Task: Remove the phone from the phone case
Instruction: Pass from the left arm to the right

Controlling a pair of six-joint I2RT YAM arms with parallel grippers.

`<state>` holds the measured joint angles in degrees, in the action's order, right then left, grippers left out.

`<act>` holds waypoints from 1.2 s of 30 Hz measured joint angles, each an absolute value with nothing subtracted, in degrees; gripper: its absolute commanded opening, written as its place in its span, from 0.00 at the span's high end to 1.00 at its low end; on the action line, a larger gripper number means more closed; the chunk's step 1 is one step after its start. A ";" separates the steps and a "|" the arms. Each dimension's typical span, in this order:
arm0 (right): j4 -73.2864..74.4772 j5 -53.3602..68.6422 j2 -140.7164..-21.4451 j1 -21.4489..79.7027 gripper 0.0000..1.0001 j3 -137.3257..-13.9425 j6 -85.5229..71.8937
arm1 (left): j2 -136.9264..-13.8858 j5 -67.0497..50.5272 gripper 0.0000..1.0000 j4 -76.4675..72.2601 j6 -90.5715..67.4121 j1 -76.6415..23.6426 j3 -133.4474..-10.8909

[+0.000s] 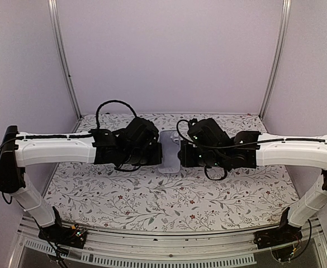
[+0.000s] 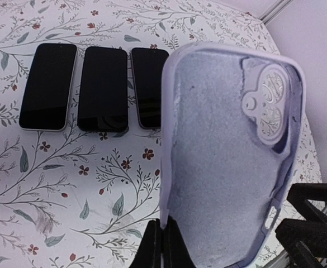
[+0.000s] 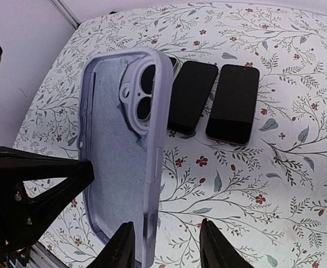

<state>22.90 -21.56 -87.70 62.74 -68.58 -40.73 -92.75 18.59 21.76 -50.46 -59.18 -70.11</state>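
On the floral surface (image 2: 68,184) we noted a row of three black phones (image 2: 102,89), side by side, lying beyond the phone case (image 2: 224,162). From the right wrist, the case hid most of one phone. In the top view the arms covered all three.

The case was held off the surface, between the two arms over its middle. It was empty, with its open side toward both wrist cameras. Its long axis ran away from the arm bases, camera cutout at the far end.

Left gripper (image 2: 162,245): fully closed, pinching the case's left wall near its middle.

Right gripper (image 3: 171,247): partly open, straddling the right wall; we saw a gap at one finger.
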 measured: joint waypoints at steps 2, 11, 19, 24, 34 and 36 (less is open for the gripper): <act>23.24 -22.02 -89.01 62.74 0.63 -69.30 -40.71 | -92.75 18.48 1.00 21.76 -50.68 -59.18 -70.11; 24.77 -23.27 -91.33 62.76 0.69 -70.43 -40.91 | -92.82 18.15 1.00 21.71 -50.83 -59.18 -70.11; 25.78 -23.59 -93.84 62.89 0.77 -72.05 -40.51 | -93.82 17.28 1.00 21.63 -50.85 -59.11 -70.11; 25.71 -23.90 -94.15 62.96 0.96 -72.05 -40.53 | -93.95 16.99 1.00 21.52 -50.85 -59.11 -70.11; 26.35 -25.26 -94.26 62.96 1.00 -72.03 -40.84 | -93.93 16.05 0.82 19.90 -50.26 -59.00 -70.00; 26.79 -25.39 -94.26 62.78 1.00 -72.03 -40.60 | -93.89 15.75 0.67 18.90 -49.91 -59.00 -69.87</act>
